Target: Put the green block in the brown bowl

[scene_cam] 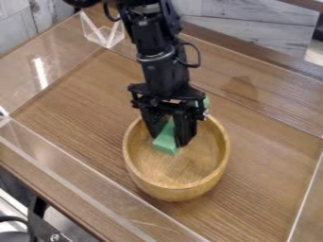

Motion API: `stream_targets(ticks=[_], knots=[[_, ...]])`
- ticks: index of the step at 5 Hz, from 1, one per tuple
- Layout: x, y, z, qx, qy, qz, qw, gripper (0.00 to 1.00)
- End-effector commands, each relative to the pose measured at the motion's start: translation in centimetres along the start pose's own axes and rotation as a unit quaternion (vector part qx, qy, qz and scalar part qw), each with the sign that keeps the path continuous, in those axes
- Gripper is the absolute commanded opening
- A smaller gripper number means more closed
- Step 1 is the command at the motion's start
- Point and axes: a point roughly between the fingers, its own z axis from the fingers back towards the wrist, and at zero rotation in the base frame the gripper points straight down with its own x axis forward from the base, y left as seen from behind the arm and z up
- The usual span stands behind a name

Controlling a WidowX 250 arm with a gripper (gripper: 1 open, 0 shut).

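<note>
The brown bowl (142, 175) is a large round wooden bowl sitting on the wooden table near the front middle. My gripper (171, 142) points steeply down into the bowl's hollow, black fingers shut on the green block (165, 140). The block slants lengthwise between the fingers, its lower end inside the bowl just above the bottom. I cannot tell whether it touches the wood. The black arm rises from the gripper toward the top of the view.
The table (271, 104) is wood-grained and ringed by low clear plastic walls (57, 180). A clear plastic piece (101, 33) stands at the back left. A dark item (314, 57) shows at the right edge.
</note>
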Motion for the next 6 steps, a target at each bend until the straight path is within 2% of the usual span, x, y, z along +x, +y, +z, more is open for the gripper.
stream_targets(ticks=[1,6], knots=[[1.18,0.17,1.3,0.002,-0.028,-0.002,0.9996,0.0],[1.27,0.53,1.18,-0.002,-0.023,-0.005,0.9997,0.0]])
